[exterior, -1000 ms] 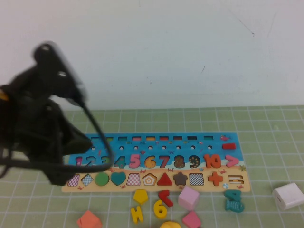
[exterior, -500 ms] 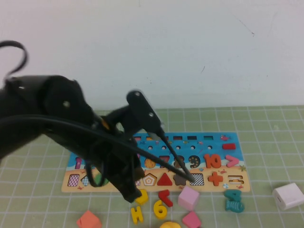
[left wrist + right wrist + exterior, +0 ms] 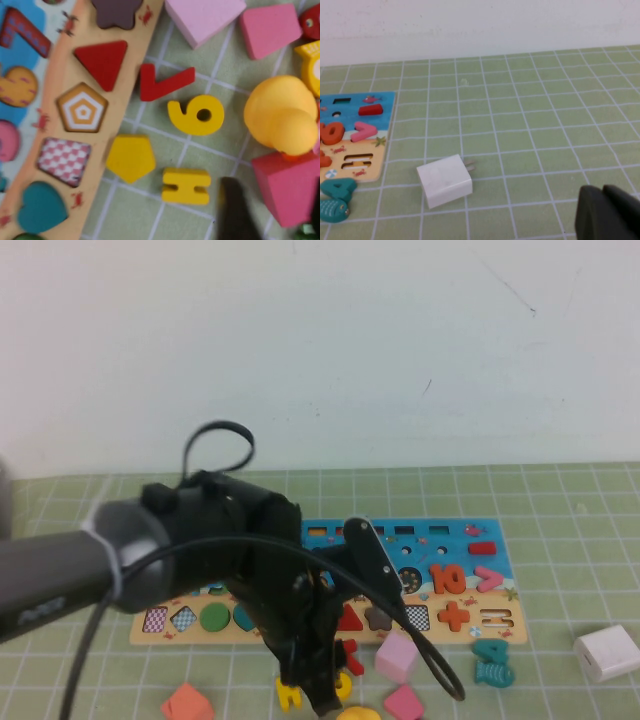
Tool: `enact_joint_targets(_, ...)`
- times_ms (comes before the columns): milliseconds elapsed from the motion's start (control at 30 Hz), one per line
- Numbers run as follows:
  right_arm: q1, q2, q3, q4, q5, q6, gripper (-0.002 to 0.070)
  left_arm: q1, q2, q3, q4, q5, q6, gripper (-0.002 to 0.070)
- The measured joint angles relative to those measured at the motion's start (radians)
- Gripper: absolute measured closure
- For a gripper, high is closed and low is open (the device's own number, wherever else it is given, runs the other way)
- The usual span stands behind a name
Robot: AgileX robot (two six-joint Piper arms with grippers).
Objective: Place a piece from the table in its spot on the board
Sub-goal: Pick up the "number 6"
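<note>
the left arm is reaching for the pick: the left gripper is hanging low over the loose pieces at the board's near edge, at about 6 o'clock from the hollow, and the 6 is lying flat on the mat between the red piece and the h, just off the board and touching no finger. the next move, i judge, is calling for a straight drop with the jaws astride the 6, missing the pentagon and the duck. the left gripper is holding nothing, and it is standing open, but i cannot tell just how wide, nor whether the jaws are moving; the right gripper is sitting parked far off at 3 o'clock near the white block, its jaws shut.
</note>
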Motion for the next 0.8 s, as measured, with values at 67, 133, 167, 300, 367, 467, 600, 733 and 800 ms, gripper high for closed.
enact_joint_targets(67, 0.0, 0.0, 0.0, 0.0, 0.0, 0.0, 0.0678, -0.004, 0.032, 0.0, 0.007, -0.015, -0.018, 0.0302)
enact_joint_targets(133, 0.0, 0.0, 0.0, 0.0, 0.0, 0.0, 0.0678, -0.006, 0.062, 0.0, 0.018, -0.035, -0.025, 0.0223)
enact_joint_targets(167, 0.0, 0.0, 0.0, 0.0, 0.0, 0.0, 0.0678, -0.006, 0.076, 0.0, 0.028, -0.047, -0.031, 0.0204)
enact_joint_targets(300, 0.0, 0.0, 0.0, 0.0, 0.0, 0.0, 0.0678, -0.006, 0.116, 0.0, 0.06, -0.094, -0.037, 0.0178)
enact_joint_targets(367, 0.0, 0.0, 0.0, 0.0, 0.0, 0.0, 0.0678, -0.006, 0.124, 0.0, 0.071, -0.118, -0.037, 0.0174)
enact_joint_targets(467, 0.0, 0.0, 0.0, 0.0, 0.0, 0.0, 0.0678, -0.006, 0.129, 0.0, 0.072, -0.164, -0.047, 0.0171)
enact_joint_targets(600, 0.0, 0.0, 0.0, 0.0, 0.0, 0.0, 0.0678, -0.006, 0.13, -0.005, 0.073, -0.209, -0.063, 0.0171)
enact_joint_targets(733, 0.0, 0.0, 0.0, 0.0, 0.0, 0.0, 0.0678, -0.006, 0.139, -0.007, 0.073, -0.221, -0.067, 0.0171)
enact_joint_targets(800, 0.0, 0.0, 0.0, 0.0, 0.001, 0.0, 0.0678, -0.006, 0.155, -0.007, 0.073, -0.221, -0.071, 0.0171)
